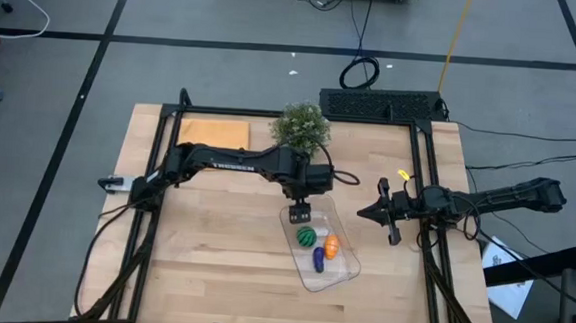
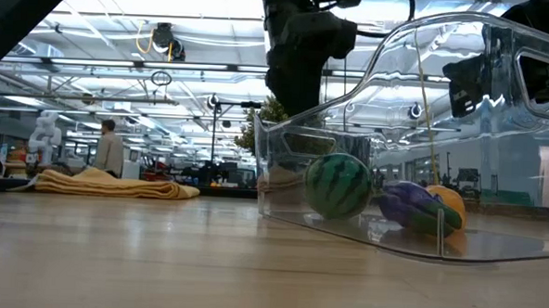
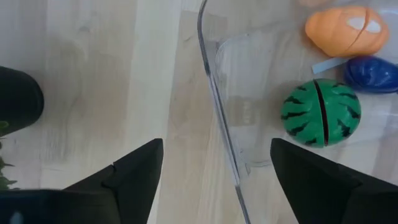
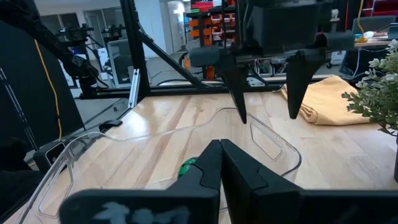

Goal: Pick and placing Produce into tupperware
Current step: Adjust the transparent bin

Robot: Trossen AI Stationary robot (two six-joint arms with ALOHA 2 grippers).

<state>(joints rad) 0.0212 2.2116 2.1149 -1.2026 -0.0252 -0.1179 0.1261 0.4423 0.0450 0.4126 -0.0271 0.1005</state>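
**All three pieces in the container; left fingers spread over its far rim**

Tupperware (image 1: 320, 249) sits mid-desk, long axis running far-left to near-right. Inside: green striped ball (image 1: 306, 237) at the far end, orange piece (image 1: 331, 246) to its right, purple piece (image 1: 318, 261) just nearer. All three touching or nearly so.

Left gripper (image 1: 301, 212) hangs over the container's far end, fingers (image 3: 134, 171) spread wide, holding nothing, straddling the rim; ball lies just nearward of them, inside the wall.

Right gripper (image 1: 368, 213) waits right of the container, well apart, fingers (image 4: 219, 163) pressed together, empty.

Judgement: placing looks finished. Left arm is the nearer one; lifting clear straight up should avoid catching the rim.

Potted plant (image 1: 301, 128) and yellow cloth (image 1: 214, 133) at far edge, untouched.
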